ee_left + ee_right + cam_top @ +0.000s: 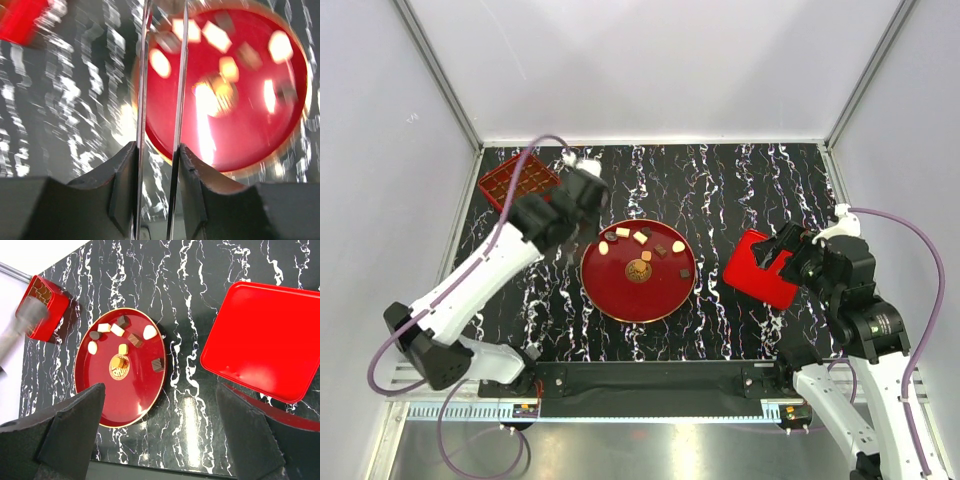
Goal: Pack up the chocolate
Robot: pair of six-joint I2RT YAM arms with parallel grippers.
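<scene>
**Item count, single moment**

Bench (740,180): 1, black marbled.

Plate (132,395): 1, red, carrying 1 gold emblem (119,366).

Chocolate (117,329): 10 pieces on the plate, plus 1 in the left claw. Both the top and right wrist views give the same total. By colour, on the plate:
- cream-white: 4
- dark brown: 4, e.g. the square piece (158,364)
- tan: 2 (123,348)

Box (542,178): 1, red, gridded inside. The cells are too small to count.

Lid (265,340): 1, red, flat.

Arms: 2, the left arm (480,275) and the right arm (865,330).

Claws: 2, the left claw (164,30) and the right claw (160,395), with 2 fingers each.
</scene>
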